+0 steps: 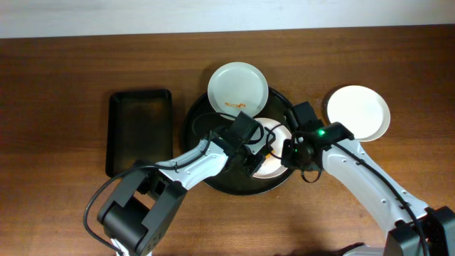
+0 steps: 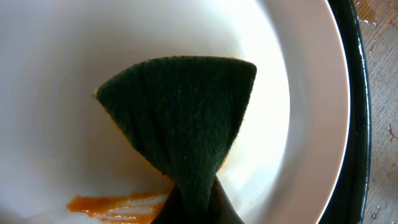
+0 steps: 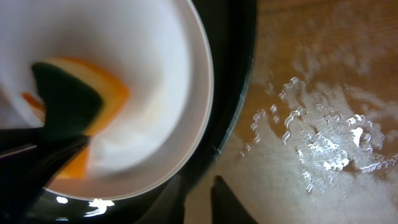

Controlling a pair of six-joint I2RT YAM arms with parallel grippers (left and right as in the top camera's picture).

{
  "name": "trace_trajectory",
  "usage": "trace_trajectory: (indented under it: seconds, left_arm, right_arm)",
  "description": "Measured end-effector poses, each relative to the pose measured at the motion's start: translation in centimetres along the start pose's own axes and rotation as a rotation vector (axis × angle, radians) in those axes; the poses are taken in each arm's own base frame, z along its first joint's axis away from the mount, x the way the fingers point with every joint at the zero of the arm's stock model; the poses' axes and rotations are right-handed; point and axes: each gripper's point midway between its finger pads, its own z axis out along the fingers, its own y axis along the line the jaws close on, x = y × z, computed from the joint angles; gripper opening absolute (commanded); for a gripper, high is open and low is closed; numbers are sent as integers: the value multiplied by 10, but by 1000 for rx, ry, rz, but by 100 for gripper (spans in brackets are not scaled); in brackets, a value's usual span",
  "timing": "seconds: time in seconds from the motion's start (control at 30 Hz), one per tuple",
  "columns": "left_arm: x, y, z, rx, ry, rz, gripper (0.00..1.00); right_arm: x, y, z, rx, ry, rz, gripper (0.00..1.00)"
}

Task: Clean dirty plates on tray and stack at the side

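Round tray (image 1: 238,183) sits mid-table (image 1: 57,85). One plate (image 1: 272,165) lies inside it toward 4 o'clock, and both claws work there. L claw (image 1: 249,146) comes in from 8 o'clock and is clamped tight on a sponge (image 2: 180,124), green scour face up and orange backing under it. In the L wrist view the sponge fans out flat on the white plate floor (image 2: 298,93), with an orange-red smear (image 2: 112,204) just beside it at 7 o'clock. R claw (image 1: 295,146) is at the plate's 3 o'clock edge. In the R wrist view its jaws (image 3: 199,180) stand a little apart over the tray rim (image 3: 233,74), wood showing in the gap and nothing clearly pinched. The plate (image 3: 143,74) and sponge (image 3: 65,102) lie toward 10 o'clock from there. A 2nd plate (image 1: 238,87) rests at the tray's 12 o'clock edge, overhanging the rim, with orange marks near its 6 o'clock side. A 3rd plate (image 1: 357,112), looking clean, is on bare wood off the tray at 2 o'clock. Rect black tray (image 1: 140,130) is at 9 o'clock, apart from the round one.
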Motion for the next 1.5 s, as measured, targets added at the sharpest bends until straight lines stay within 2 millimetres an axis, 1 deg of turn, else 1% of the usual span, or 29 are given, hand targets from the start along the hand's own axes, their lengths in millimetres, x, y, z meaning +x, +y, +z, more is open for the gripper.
trace_trajectory:
  seconds: [0.1,0.17,0.27,0.33,0.37,0.4,0.43,0.47,0.6,0.77,0.93,1.17,1.23,1.27,1.3,1.33,1.37,1.43,1.5]
  left_arm:
    - [-1,1,0,-8,-2,1,0]
    - [-1,3,0,-17,0,3,0]
    - [-1,4,-1,-24,4,2,0]
    - [-1,4,-1,-26,6,2,0]
    - [-1,5,-1,-29,8,1,0]
    - [0,6,-1,-34,11,0,0]
    - [1,7,-1,-43,16,0,0]
    - [1,8,-2,-49,18,-1,0]
    - [2,12,-3,-70,27,-2,0]
    - [2,17,-4,-102,29,1,0]
    - [2,19,-4,-114,29,1,0]
    - [1,36,-8,-218,31,6,0]
    - [-1,44,-10,-266,26,10,0]
    - [-1,44,-10,-271,26,11,0]
    - [-1,45,-10,-277,26,12,0]
    - [-1,46,-10,-281,27,12,0]
    - [-1,46,-10,-281,26,12,0]
    - [-1,46,-10,-282,26,12,0]
    - [-1,46,-10,-281,26,12,0]
  right_arm:
    - [-6,5,8,-27,-37,-23,30]
    - [-4,5,22,-26,-31,-32,31]
    - [-1,5,48,-19,-11,-62,30]
    - [-1,6,58,-15,-5,-72,29]
    - [-2,6,59,-16,-7,-73,24]
    - [-3,6,61,-15,-8,-74,14]
    - [-4,5,62,-10,-11,-73,7]
    - [-4,4,63,0,-14,-70,4]
    - [-8,3,63,-8,-22,-15,4]
    - [-12,-2,65,-74,12,59,4]
    - [-15,-1,69,-90,24,74,4]
    - [-16,-1,69,-89,24,81,4]
    - [-16,-1,69,-91,25,79,11]
    - [-16,-1,70,-93,24,75,15]
    - [-17,0,72,-97,23,67,22]
    - [-17,1,73,-100,23,63,36]
    - [-18,3,72,-110,22,50,43]
    - [-19,10,71,-145,21,29,48]
    - [-20,13,70,-156,19,17,50]
